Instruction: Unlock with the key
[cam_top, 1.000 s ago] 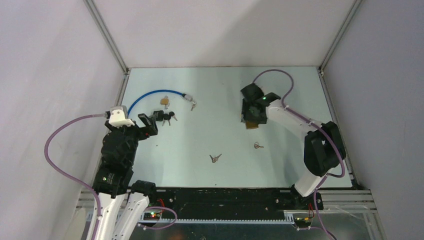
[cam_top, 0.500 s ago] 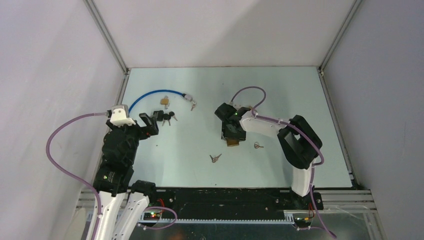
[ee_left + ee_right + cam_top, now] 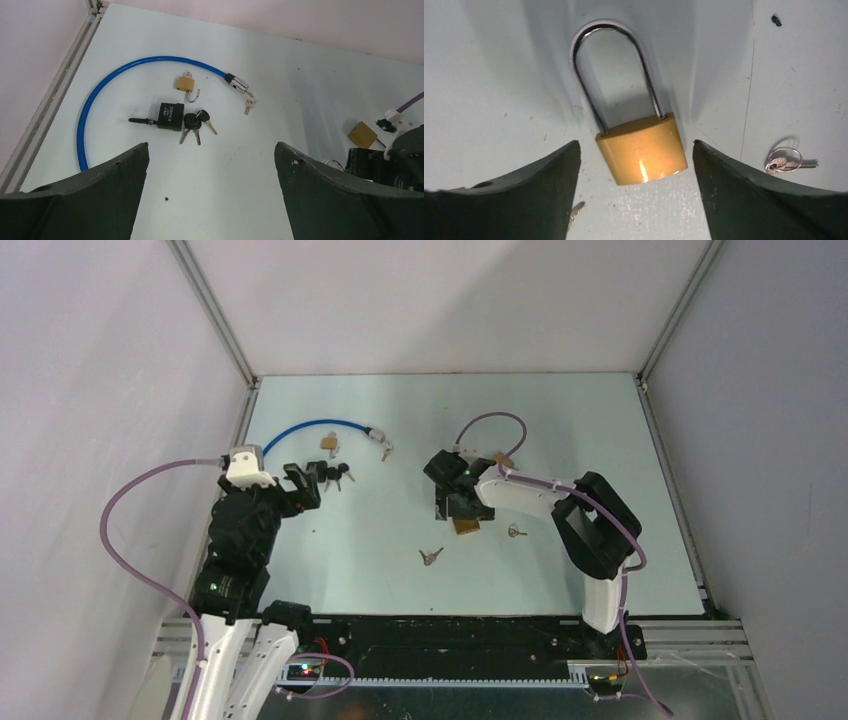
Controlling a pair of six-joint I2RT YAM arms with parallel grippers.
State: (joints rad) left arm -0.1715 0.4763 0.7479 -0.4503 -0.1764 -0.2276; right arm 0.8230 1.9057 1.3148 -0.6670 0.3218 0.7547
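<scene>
A brass padlock (image 3: 642,155) with a long closed steel shackle lies flat on the table; it also shows in the top view (image 3: 465,526). My right gripper (image 3: 636,147) is open, with a finger on each side of the padlock body and a gap on both sides; it shows in the top view (image 3: 455,502). A small key on a ring (image 3: 783,162) lies to its right (image 3: 516,532). Another loose key (image 3: 431,556) lies nearer the front. My left gripper (image 3: 211,146) is open and empty, short of the black lock (image 3: 171,116).
A blue cable lock (image 3: 100,90) curves at the back left, with small silver keys (image 3: 195,122) in its silver body. A small brass padlock (image 3: 186,83) with an open shackle lies inside the loop. Another brass padlock (image 3: 362,134) lies behind the right arm.
My right gripper has swung from the back right to the table's middle, and the long-shackle padlock has moved with it. My left gripper has edged slightly toward the black lock.
</scene>
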